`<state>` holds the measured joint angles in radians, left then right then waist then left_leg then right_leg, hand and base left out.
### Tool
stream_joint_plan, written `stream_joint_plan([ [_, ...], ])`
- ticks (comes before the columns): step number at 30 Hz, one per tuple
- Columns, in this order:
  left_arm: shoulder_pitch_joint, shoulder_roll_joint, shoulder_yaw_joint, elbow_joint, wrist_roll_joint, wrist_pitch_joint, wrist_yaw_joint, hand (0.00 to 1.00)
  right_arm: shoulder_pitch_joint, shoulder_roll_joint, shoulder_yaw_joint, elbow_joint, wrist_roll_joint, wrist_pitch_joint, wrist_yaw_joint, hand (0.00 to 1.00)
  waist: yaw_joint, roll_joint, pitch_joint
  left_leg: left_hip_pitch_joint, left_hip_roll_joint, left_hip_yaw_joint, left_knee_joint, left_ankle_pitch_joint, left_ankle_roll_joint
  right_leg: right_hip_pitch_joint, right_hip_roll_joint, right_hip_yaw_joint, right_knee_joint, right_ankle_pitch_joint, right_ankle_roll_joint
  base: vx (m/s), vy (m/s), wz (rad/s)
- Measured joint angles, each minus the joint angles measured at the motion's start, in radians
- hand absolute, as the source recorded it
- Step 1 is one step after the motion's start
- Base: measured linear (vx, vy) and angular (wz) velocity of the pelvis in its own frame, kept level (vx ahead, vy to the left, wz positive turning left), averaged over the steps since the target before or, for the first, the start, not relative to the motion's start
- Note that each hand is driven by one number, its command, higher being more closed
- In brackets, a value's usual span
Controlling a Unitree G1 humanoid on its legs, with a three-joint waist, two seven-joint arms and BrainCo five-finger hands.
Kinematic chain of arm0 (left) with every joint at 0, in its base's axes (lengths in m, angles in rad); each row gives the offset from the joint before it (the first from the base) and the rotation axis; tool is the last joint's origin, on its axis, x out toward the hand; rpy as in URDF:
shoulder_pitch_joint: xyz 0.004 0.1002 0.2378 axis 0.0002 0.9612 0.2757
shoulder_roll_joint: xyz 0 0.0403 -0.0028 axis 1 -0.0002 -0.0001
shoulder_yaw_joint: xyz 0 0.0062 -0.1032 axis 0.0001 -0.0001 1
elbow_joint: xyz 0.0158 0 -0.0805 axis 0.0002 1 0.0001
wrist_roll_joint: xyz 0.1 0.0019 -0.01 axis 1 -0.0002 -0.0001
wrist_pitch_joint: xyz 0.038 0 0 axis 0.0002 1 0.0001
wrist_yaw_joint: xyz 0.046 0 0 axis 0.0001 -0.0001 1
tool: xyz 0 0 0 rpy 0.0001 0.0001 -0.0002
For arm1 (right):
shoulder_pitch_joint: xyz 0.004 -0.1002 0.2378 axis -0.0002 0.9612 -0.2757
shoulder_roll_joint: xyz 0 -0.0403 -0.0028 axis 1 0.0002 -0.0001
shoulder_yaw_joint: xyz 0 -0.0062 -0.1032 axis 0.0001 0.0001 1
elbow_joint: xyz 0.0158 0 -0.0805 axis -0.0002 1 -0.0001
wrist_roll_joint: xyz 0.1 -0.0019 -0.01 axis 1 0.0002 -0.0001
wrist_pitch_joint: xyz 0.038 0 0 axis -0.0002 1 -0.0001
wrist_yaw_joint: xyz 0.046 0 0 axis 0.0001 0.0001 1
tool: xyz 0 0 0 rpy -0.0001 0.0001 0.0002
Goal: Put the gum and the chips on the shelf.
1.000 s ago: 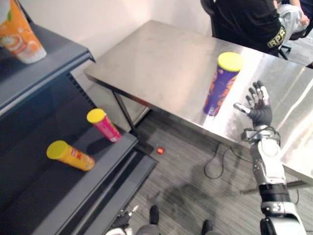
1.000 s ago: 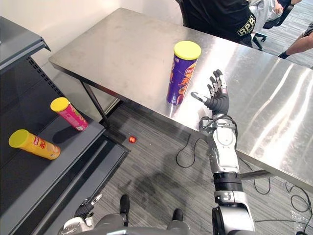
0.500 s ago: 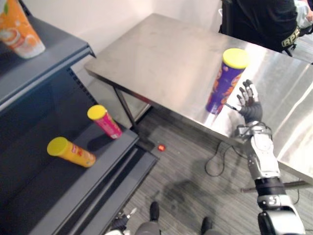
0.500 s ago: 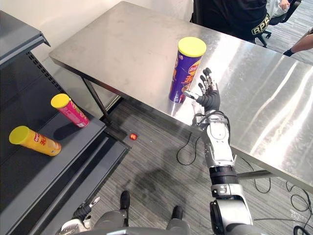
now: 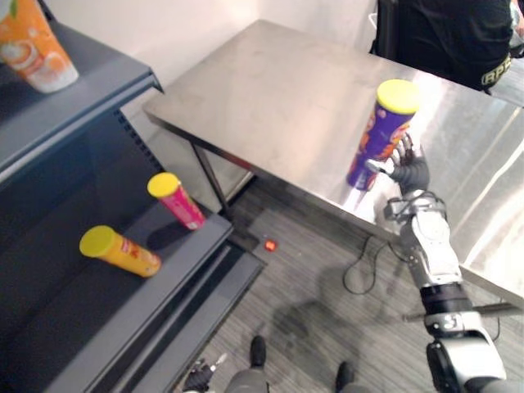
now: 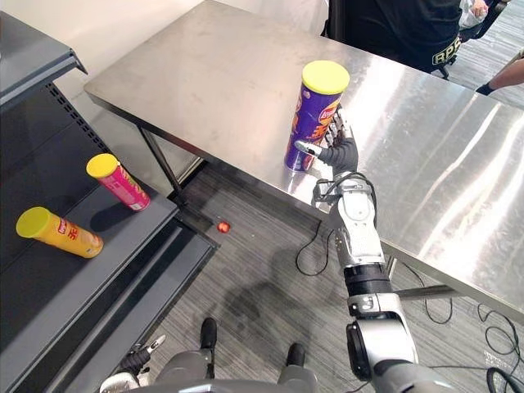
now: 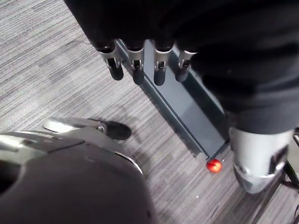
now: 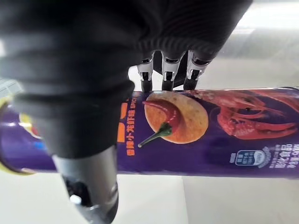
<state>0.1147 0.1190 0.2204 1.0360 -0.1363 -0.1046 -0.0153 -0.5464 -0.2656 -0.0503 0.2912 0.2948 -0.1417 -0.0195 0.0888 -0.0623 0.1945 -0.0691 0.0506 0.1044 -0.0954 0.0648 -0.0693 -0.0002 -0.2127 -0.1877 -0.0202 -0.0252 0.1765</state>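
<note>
A tall purple chips can (image 5: pixel 381 135) with a yellow lid stands upright near the front edge of the steel table (image 5: pixel 270 98). My right hand (image 6: pixel 340 155) is open right at the can. Its thumb reaches across the can's front and its fingers (image 8: pixel 167 74) lie straight behind it, with the can's side (image 8: pixel 210 133) between them. My left hand's fingers (image 7: pixel 135 70) hang straight and relaxed low over the floor, holding nothing. A small red round thing (image 5: pixel 269 244) lies on the floor by the shelf's foot.
A dark grey shelf unit (image 5: pixel 176 254) stands at the left. A pink can (image 5: pixel 176 201) and a yellow can (image 5: pixel 119 251) stand on its lower board, and an orange cup (image 5: pixel 33 45) stands on the upper one. A person in black (image 5: pixel 458 37) sits behind the table.
My right hand has moved left from the open table up to the purple can, and its thumb and fingers now stand on either side of it. The can has not moved.
</note>
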Motion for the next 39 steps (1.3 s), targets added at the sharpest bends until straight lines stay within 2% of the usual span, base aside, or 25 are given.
stream_joint_plan([
  [10,0.001,0.001,-0.001,-0.002,-0.009,0.000,0.001,0.00,-0.079,0.000,0.000,0.047,0.000,0.005,-0.023,0.00,0.004,-0.002,0.010,-0.007,0.000,0.003,0.000,0.004,0.002,-0.001,0.001,0.001,-0.014,0.014,0.001,0.00,0.000,-0.01],
  [11,0.002,0.002,-0.004,-0.003,-0.011,0.000,0.001,0.00,-0.087,0.000,0.000,0.054,0.000,0.006,-0.026,1.00,0.005,-0.002,0.010,-0.011,0.000,0.002,0.000,0.006,0.002,-0.005,0.001,0.001,-0.014,0.016,0.000,0.00,0.000,0.00],
  [15,0.002,0.002,-0.008,-0.004,-0.016,0.000,0.003,0.00,-0.114,0.000,0.002,0.079,0.000,0.008,-0.030,1.00,0.006,-0.004,0.019,-0.015,0.002,0.003,0.000,0.011,0.003,-0.011,0.001,0.003,-0.014,0.020,-0.001,-0.01,-0.001,-0.01],
  [20,0.005,0.002,-0.008,-0.006,-0.016,0.005,0.010,0.00,-0.164,-0.004,0.030,0.079,-0.001,0.035,-0.035,1.00,0.007,-0.005,0.021,-0.018,0.013,0.003,0.000,0.017,0.001,-0.014,0.010,0.004,-0.017,0.033,-0.005,-0.03,-0.008,-0.02],
  [34,0.008,0.001,-0.007,-0.012,-0.015,0.008,0.010,0.00,-0.172,-0.001,0.058,0.077,-0.001,0.044,-0.020,1.00,0.005,-0.007,0.020,-0.033,0.020,0.009,0.000,0.032,-0.003,-0.029,0.019,0.010,-0.031,0.042,-0.011,-0.03,-0.004,-0.01],
  [37,0.009,0.001,-0.003,-0.018,-0.014,0.010,0.010,0.00,-0.163,-0.001,0.058,0.038,-0.001,0.044,-0.018,1.00,0.008,-0.008,0.019,-0.020,0.024,0.025,0.000,0.032,-0.003,-0.025,0.022,0.029,-0.032,0.046,-0.011,0.01,-0.007,-0.17],
  [39,0.013,-0.001,0.004,-0.018,-0.013,0.020,0.010,0.00,-0.103,-0.001,0.051,-0.071,0.002,0.043,-0.015,1.00,0.000,-0.009,0.018,-0.003,0.030,0.026,0.000,0.031,-0.004,-0.013,0.025,0.033,-0.032,0.046,-0.011,-0.01,-0.016,-0.09],
])
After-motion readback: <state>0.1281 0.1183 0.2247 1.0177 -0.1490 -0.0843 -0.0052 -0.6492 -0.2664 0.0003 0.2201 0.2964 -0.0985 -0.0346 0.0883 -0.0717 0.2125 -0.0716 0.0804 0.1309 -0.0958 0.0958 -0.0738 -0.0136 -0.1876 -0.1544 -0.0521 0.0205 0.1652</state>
